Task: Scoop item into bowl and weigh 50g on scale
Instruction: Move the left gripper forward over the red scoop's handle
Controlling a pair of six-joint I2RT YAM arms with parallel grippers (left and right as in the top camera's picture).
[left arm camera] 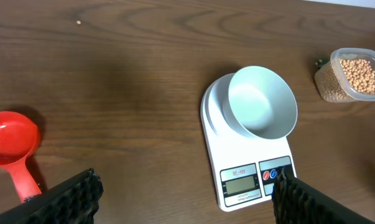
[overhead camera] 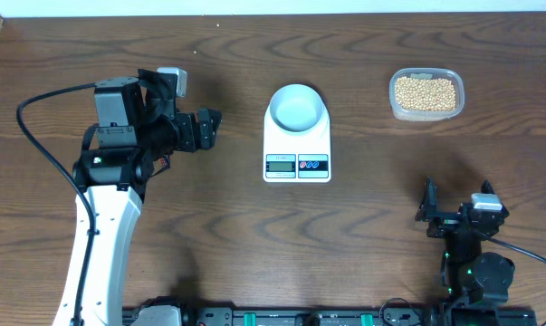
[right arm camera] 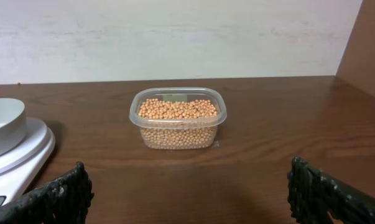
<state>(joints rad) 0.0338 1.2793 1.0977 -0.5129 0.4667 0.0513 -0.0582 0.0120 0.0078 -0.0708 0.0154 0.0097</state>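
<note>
a: where are the beans [overhead camera: 425, 91] now?
b: they are in the clear tub [overhead camera: 426, 115], at the far right of the surface [overhead camera: 254, 54]. they fill the tub nearly to its rim.
a: and the bowl?
b: the bowl [overhead camera: 297, 107] stands upright on the back part of the scale [overhead camera: 297, 149], in the middle of the surface. its inside shows only the pale bottom. the display [left arm camera: 240, 184] at the front edge of the scale is uncovered, but the digits are too small to read.
a: how is the left tool?
b: the left tool [overhead camera: 209, 129] hangs left of the scale and points toward it. its two fingers [left arm camera: 75, 196] are wide apart and hold nothing. in its wrist view a red scoop [left arm camera: 10, 140] lies on the surface at the left. the handle of the scoop runs toward the left finger. whether they touch, i cannot tell.
a: and the right tool?
b: the right tool [overhead camera: 457, 206] is low at the near right, well apart from the tub and facing it. its jaws are also wide apart and empty.
</note>
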